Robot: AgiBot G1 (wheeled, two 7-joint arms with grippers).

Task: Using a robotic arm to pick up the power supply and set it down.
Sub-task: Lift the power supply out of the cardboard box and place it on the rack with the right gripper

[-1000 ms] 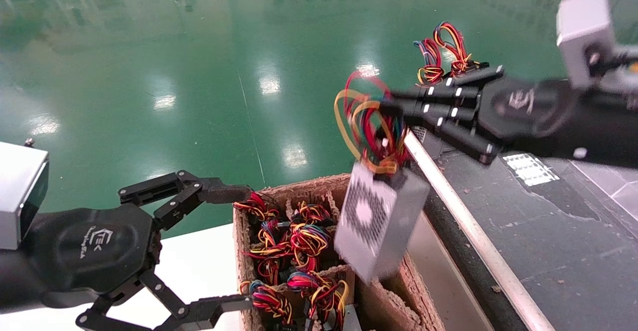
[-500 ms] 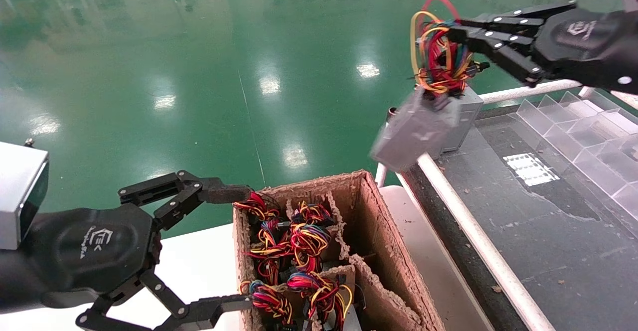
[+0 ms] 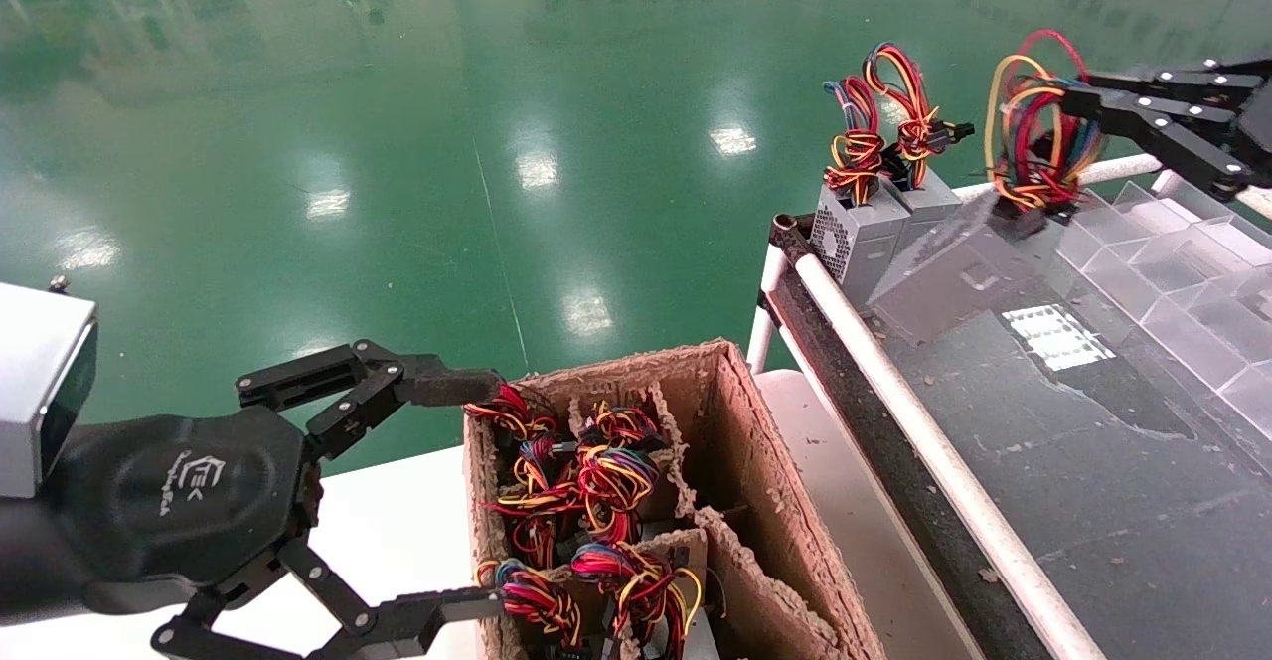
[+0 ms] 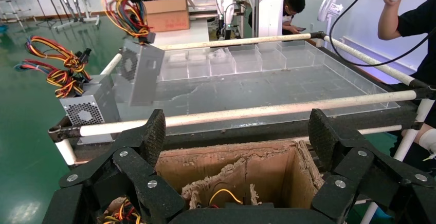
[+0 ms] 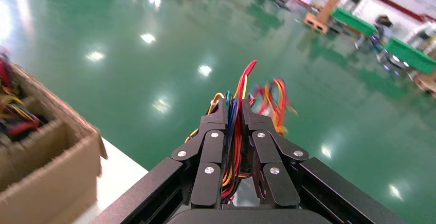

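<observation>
My right gripper (image 3: pixel 1078 103) is shut on the looped red, yellow and orange wires (image 3: pixel 1033 143) of a grey power supply (image 3: pixel 954 277). The box hangs tilted beneath the wires, low over the black table top (image 3: pixel 1093 461), just beside two other power supplies (image 3: pixel 860 238) standing at the far corner. In the right wrist view the fingers (image 5: pixel 216 131) pinch the wires (image 5: pixel 237 126) between them. The left wrist view shows the hanging power supply (image 4: pixel 140 72). My left gripper (image 3: pixel 465 496) is open and empty at the near-left side of the cardboard box (image 3: pixel 740 431).
The cardboard box has dividers and holds several more power supplies with wire bundles (image 3: pixel 596 481). A white pipe rail (image 3: pixel 894 382) edges the black table. A clear plastic divided tray (image 3: pixel 1163 282) lies at its right. A person (image 4: pixel 411 29) stands beyond the table.
My right gripper has carried the power supply to the right, from above the rail to over the black table beside the standing ones. The left arm has not moved.
</observation>
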